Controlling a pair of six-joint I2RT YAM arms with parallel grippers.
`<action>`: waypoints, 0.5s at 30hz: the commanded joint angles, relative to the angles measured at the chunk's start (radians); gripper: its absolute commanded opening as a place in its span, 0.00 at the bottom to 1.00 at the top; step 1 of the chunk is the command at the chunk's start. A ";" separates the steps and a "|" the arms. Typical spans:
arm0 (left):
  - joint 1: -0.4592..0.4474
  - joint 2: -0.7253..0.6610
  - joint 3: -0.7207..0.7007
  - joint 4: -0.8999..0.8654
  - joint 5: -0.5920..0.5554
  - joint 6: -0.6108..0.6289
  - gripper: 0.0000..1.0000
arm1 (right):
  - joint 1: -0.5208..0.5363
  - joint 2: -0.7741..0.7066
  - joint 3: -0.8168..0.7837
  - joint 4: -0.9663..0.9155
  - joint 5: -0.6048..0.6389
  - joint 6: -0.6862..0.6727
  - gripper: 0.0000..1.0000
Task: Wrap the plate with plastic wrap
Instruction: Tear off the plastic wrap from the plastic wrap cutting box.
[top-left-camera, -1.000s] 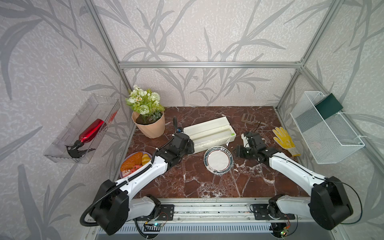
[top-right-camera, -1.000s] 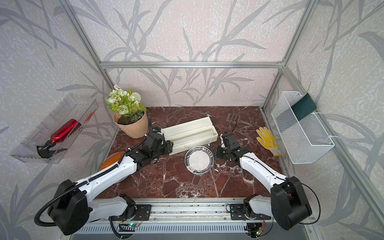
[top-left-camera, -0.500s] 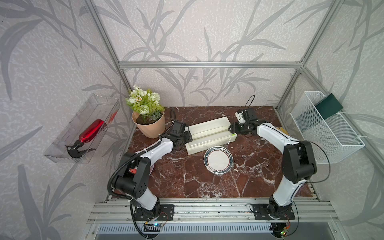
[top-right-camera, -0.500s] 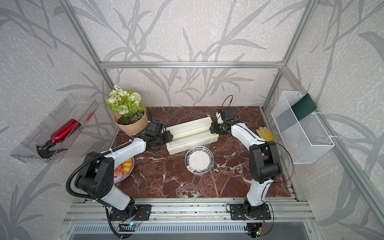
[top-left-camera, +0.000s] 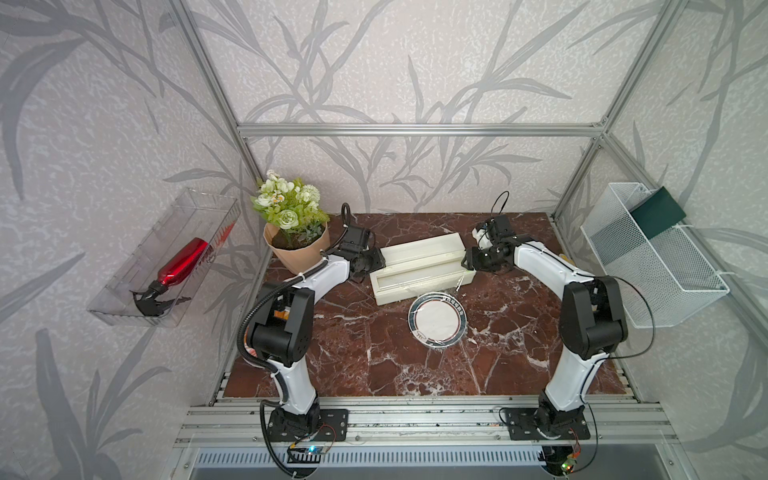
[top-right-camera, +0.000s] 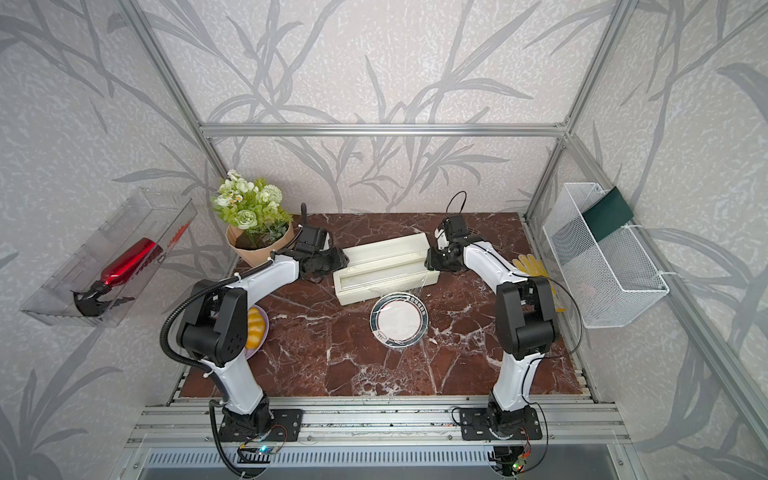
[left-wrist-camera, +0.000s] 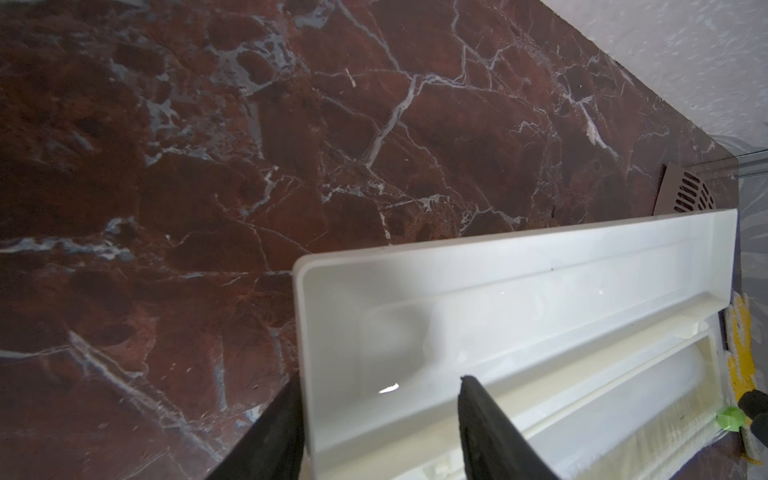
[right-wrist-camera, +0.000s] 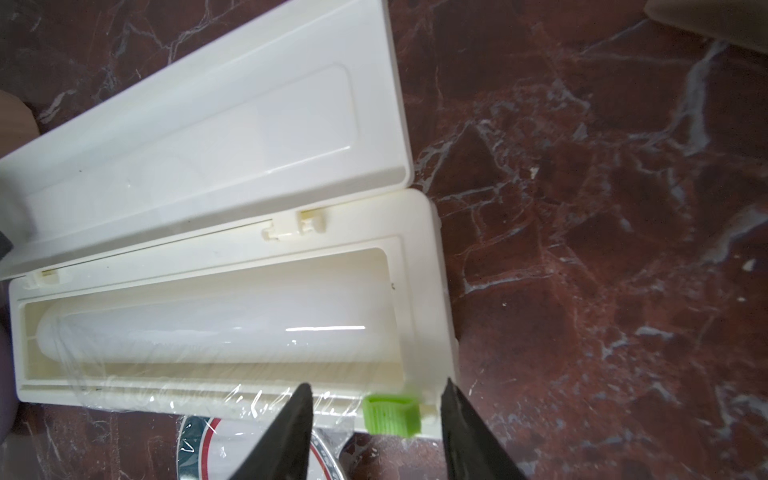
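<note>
Plate (top-left-camera: 437, 319) first: where is it?

On the table (top-left-camera: 353, 353), just in front of the dispenser box (top-left-camera: 419, 276). The plastic wrap (right-wrist-camera: 249, 403) runs from the roll (right-wrist-camera: 208, 328) over the box's front lip and seems to lie across the plate.

What has changed in the last second?

Both arms. They were beside the plate, one on each side; now each is at an end of the box. The plate has not moved.

And the jaws?

The left gripper (left-wrist-camera: 382, 382) has its jaws partly apart, straddling the end wall of the raised lid (left-wrist-camera: 519, 299), not pinching it. The right gripper (right-wrist-camera: 377, 384) has its jaws partly apart with the green slider (right-wrist-camera: 390, 415) between them, gripping nothing yet.

What does that mean?

I judge the pulling is over and the cut is next: one side steadies the box, the other drives the slider along, freeing the sheet to tuck under the rim.
</note>
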 joint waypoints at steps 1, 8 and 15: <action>0.002 -0.068 0.015 -0.061 -0.006 0.052 0.58 | 0.001 -0.068 0.064 -0.133 0.065 -0.060 0.47; 0.002 -0.212 -0.132 -0.066 -0.057 -0.025 0.58 | 0.001 -0.051 0.131 -0.255 0.065 -0.155 0.45; 0.000 -0.247 -0.248 0.015 0.007 -0.137 0.54 | 0.001 0.018 0.206 -0.319 0.029 -0.199 0.43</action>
